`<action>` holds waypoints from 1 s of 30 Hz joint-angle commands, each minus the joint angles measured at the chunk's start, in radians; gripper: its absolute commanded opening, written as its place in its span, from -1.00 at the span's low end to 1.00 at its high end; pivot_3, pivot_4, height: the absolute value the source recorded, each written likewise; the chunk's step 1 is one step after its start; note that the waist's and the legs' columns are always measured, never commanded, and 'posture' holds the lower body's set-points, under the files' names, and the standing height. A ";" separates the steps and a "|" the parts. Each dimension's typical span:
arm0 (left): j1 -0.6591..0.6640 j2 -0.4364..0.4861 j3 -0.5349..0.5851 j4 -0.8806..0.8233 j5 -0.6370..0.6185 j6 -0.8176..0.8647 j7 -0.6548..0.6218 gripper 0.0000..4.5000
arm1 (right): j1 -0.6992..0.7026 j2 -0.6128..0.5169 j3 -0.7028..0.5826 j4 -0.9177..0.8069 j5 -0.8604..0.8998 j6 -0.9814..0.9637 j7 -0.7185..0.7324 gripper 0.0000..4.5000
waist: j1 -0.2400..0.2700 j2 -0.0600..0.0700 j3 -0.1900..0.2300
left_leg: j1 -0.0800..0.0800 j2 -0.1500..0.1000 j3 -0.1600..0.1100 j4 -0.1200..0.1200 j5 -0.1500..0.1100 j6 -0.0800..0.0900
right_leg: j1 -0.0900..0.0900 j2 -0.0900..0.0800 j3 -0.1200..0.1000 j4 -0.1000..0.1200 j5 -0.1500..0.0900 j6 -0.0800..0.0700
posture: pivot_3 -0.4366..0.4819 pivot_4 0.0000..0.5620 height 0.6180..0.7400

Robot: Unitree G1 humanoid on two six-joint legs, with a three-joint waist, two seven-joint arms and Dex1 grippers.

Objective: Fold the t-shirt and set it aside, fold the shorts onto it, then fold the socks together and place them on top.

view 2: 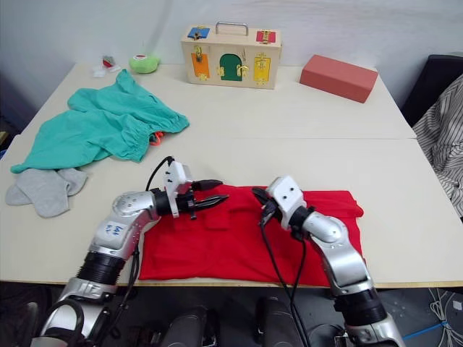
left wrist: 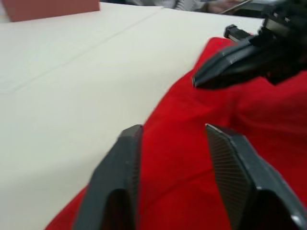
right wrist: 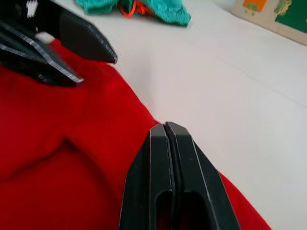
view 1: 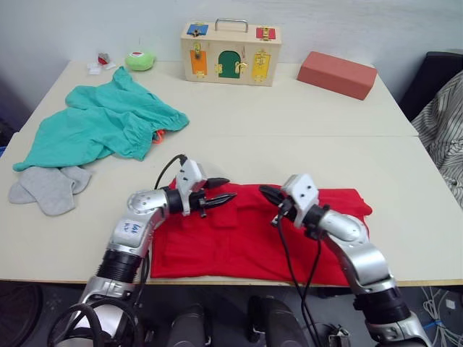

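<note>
The left gripper hangs just over the far edge of the t-shirt, its two black fingers spread apart with red cloth showing between them and nothing held. The right gripper sits a little way to the right of it, near the same far edge, and its fingers are pressed flat together; no cloth can be seen pinched between them. The two grippers point toward each other, tips near but apart.

The t-shirt lies on the near part of the table, a roughly rectangular, folded red slab stretching from below the left forearm to past the right wrist, its near edge close to the table's front edge. A soft crease runs across the cloth below the grippers.

Well to the left and farther back, the shorts lie spread and rumpled, the gathered waistband toward the middle of the table with a bit of orange drawstring showing at its edge. The socks lie just in front of the shorts' left corner, overlapping one another, close to the table's left edge.

Along the far side stand a wooden latch box with coloured doors and a metal handle, a red-brown block to its right, and a small green object to its left.
</note>
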 commanded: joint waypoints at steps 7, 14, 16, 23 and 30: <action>0.069 -0.004 0.021 0.013 0.077 0.011 0.127 -0.99 | 0.032 0.004 -0.032 0.088 -0.048 -0.138 -0.015 -1.00 | -0.004 0.000 0.000 | 0.001 0.001 0.000 -0.001 0.000 0.000 | 0.000 0.000 0.000 0.000 0.000 0.000 | -0.05 -0.47 1.00; 0.096 0.016 0.059 0.084 0.105 -0.027 0.188 -0.99 | 0.126 -0.088 -0.201 0.166 -0.009 -0.246 -0.004 -1.00 | -0.001 0.000 -0.001 | 0.003 0.001 0.000 -0.001 -0.001 0.001 | 0.003 -0.001 0.000 0.000 0.000 0.000 | -0.05 -0.47 1.00; 0.105 0.029 0.074 0.096 0.098 -0.054 0.172 -0.99 | 0.148 -0.114 -0.294 0.225 0.024 -0.272 -0.021 -1.00 | -0.003 0.001 -0.001 | 0.004 0.001 0.000 -0.002 -0.001 0.000 | 0.003 -0.001 0.000 0.000 0.000 0.000 | -0.05 -0.47 1.00; 0.090 0.046 0.190 0.153 -0.011 -0.098 0.117 -0.99 | 0.154 -0.205 -0.458 0.432 0.059 -0.359 -0.019 -1.00 | -0.009 0.002 -0.001 | 0.005 0.001 0.000 -0.003 -0.001 0.000 | 0.003 0.000 0.000 0.000 0.000 0.000 | -0.05 -0.47 1.00; 0.065 0.147 0.267 0.145 -0.097 -0.054 -0.009 -0.99 | 0.090 -0.237 -0.510 0.390 0.206 -0.352 0.124 -1.00 | -0.024 0.002 -0.001 | 0.003 0.001 0.000 -0.004 -0.001 -0.001 | 0.002 0.000 -0.001 -0.001 0.000 0.000 | -0.05 -0.47 1.00</action>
